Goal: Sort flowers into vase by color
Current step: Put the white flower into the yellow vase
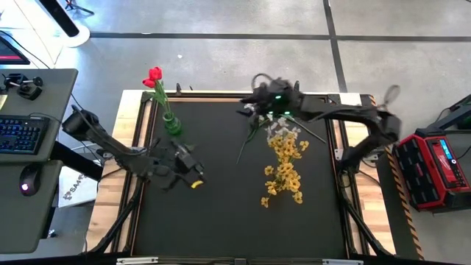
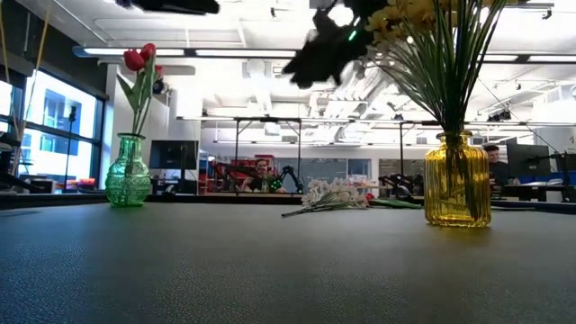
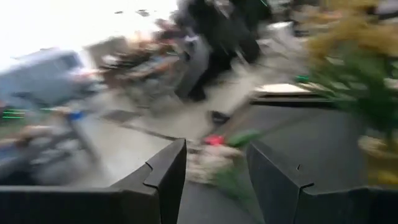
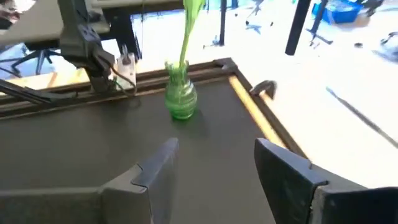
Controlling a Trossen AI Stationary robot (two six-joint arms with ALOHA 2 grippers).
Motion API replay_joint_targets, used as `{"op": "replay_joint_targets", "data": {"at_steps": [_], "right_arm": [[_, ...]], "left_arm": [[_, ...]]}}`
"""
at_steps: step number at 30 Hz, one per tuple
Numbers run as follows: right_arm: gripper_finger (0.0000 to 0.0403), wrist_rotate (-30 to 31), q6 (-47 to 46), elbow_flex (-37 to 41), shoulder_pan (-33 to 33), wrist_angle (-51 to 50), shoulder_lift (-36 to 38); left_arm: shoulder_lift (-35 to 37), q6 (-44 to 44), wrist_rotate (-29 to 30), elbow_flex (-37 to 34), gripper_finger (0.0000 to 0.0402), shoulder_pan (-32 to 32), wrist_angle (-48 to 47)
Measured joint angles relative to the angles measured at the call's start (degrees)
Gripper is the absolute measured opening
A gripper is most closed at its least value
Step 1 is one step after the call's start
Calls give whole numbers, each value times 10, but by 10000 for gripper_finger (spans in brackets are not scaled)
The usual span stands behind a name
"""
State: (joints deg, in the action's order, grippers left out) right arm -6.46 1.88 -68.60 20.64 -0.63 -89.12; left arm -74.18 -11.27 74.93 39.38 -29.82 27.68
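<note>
A green vase [image 1: 171, 124] at the table's far left holds a red tulip [image 1: 154, 76] upright by its stem. A yellow vase [image 2: 457, 180] right of centre holds bushy yellow flowers [image 1: 285, 165]. Whitish flowers [image 2: 331, 193] lie flat on the table beyond it, a red bloom [image 3: 214, 140] among them. My left gripper [image 1: 193, 177] hovers open above the table's left half, pointing toward the lying flowers. My right gripper [image 1: 249, 104] hangs open above the far middle, facing the green vase [image 4: 181, 99]. Neither has anything between its fingers [image 3: 168, 177] [image 4: 283, 177].
A raised wooden rim [image 4: 261, 121] runs around the black table top. A keyboard and mouse sit on a desk [image 1: 29, 140] off the left side, and a red case [image 1: 434, 165] stands off the right. Bare table surface lies along the near edge [image 1: 221, 228].
</note>
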Motion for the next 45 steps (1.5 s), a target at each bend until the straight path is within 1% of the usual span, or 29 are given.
{"op": "replay_joint_targets", "data": {"at_steps": [2,4,6,8,10,12,14,16,17,19,21,24,26,27,30,34,38,41,44,45], "right_arm": [[194,13,6,0,-4,-52,51],[194,37,7,0,-13,-106,103],[194,68,6,0,-29,-161,150],[194,103,-7,0,-51,-214,188],[194,136,-31,0,-81,-265,214],[194,174,-63,0,-118,-309,229],[194,226,-94,0,-161,-356,234],[194,290,-123,0,-205,-409,232],[194,321,-140,2,-227,-432,230],[194,373,-171,13,-269,-447,230],[194,402,-192,33,-305,-453,234],[194,436,-239,58,-343,-459,252],[194,468,-270,79,-358,-464,273],[194,481,-283,90,-363,-465,283],[194,514,-319,118,-371,-469,322],[194,546,-345,146,-377,-467,372],[194,551,-324,163,-381,-436,409],[194,550,-283,162,-381,-403,423],[194,542,-229,144,-381,-372,431],[194,534,-212,134,-381,-367,433]], "left_arm": [[-3,73,-65,0,156,19,-55],[-6,147,-117,0,156,45,-110],[-16,211,-157,0,156,77,-153],[-32,246,-195,0,156,111,-173],[-53,254,-248,0,156,149,-163],[-77,257,-321,0,156,192,-137],[-107,257,-394,0,156,234,-96],[-139,256,-445,0,156,270,-65],[-156,254,-459,3,156,286,-55],[-190,252,-477,13,156,312,-46],[-225,248,-502,26,156,333,-40],[-276,247,-561,54,156,353,-35],[-309,246,-594,79,156,359,-33],[-324,246,-601,91,156,359,-34],[-367,238,-609,129,156,359,-43],[-410,219,-616,177,148,359,-99],[-434,215,-624,213,113,363,-148],[-440,214,-629,224,68,370,-168],[-437,208,-679,226,17,386,-181],[-437,208,-693,226,9,392,-184]]}}
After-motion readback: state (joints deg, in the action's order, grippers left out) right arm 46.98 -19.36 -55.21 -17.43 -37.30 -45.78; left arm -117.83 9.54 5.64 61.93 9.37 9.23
